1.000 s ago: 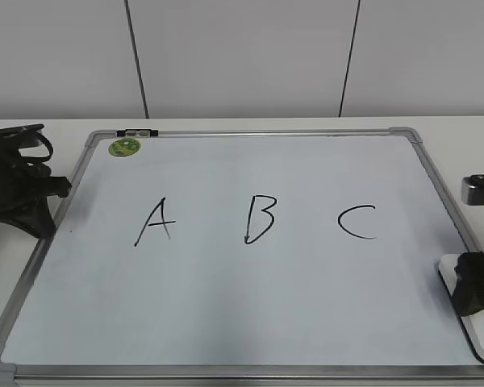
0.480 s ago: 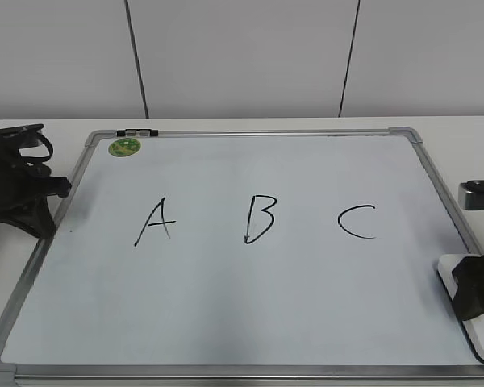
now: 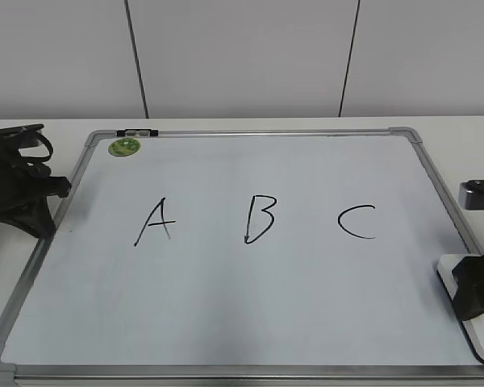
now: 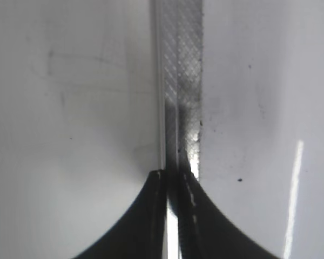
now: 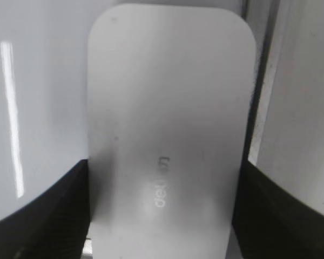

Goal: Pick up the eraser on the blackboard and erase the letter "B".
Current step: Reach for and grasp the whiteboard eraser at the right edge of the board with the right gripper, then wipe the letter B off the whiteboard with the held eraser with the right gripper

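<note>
The blackboard [image 3: 226, 314] is a white board in a grey frame, lying flat on the table. The letter "B" [image 3: 260, 219] is in black at its middle, between an "A" [image 3: 155, 222] and a "C" [image 3: 359, 222]. The eraser [image 3: 448, 269], a white rounded block with small grey text, lies over the board's right frame. My right gripper [image 3: 477, 292] is down on it. In the right wrist view its fingers [image 5: 166, 164] press both long sides of the eraser [image 5: 167, 108]. My left gripper [image 3: 34, 205] is shut and empty over the left frame [image 4: 178, 81].
A round green sticker [image 3: 124, 147] sits at the board's top left corner, with a small black and white clip [image 3: 137, 131] on the frame above it. A grey part of the right arm [image 3: 480, 192] hangs beyond the board's right edge. A white wall stands behind the table.
The right gripper has sunk a little lower onto the eraser over the last second. The left arm and the board have not moved.
</note>
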Tool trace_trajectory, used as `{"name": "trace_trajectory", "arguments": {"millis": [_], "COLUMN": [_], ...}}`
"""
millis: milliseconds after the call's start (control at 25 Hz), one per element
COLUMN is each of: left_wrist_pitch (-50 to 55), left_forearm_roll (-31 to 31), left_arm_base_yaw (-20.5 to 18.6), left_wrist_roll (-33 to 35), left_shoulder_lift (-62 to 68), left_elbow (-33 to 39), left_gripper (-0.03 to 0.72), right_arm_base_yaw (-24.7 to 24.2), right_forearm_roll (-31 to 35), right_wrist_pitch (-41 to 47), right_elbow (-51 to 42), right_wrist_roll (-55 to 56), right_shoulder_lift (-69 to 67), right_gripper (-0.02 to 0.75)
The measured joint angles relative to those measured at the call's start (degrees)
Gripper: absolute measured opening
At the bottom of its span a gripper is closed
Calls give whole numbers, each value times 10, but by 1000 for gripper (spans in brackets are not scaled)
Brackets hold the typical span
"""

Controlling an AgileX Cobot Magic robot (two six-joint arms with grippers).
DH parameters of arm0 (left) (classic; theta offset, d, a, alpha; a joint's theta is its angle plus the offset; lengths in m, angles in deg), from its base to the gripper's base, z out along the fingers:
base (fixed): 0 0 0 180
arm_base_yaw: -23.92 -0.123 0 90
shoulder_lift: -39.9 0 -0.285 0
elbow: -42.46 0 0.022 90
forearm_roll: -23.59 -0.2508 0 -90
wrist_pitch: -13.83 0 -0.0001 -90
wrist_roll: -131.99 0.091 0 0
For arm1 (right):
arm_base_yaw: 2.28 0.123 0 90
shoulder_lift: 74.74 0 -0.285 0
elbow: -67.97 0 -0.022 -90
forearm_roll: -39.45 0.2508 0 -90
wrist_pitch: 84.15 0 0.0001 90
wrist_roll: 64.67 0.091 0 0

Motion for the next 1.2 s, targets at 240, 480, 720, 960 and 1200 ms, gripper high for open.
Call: {"name": "trace_trajectory", "arguments": {"millis": [240,480,720,960,1200], "left_wrist_pitch": [1,2,3,2,2], "left_forearm_roll": [1,6,6,6,7], "left_arm_base_yaw": [0,0,0,0,0], "left_wrist_roll": [0,0,0,0,0], "left_shoulder_lift": [0,0,0,0,0], "left_elbow": [0,0,0,0,0], "left_gripper": [11,11,11,11,11], "right_arm_base_yaw": [0,0,0,57,164], "right_forearm_roll": [4,33,106,129,133], "right_wrist_pitch": [30,64,113,125,125], "right_elbow": [12,46,87,132,204], "right_wrist_roll": [-1,-9,-68,-87,-90], "right_shoulder_lift": [22,67,76,76,58], "right_gripper": [546,546,546,546,546]}}
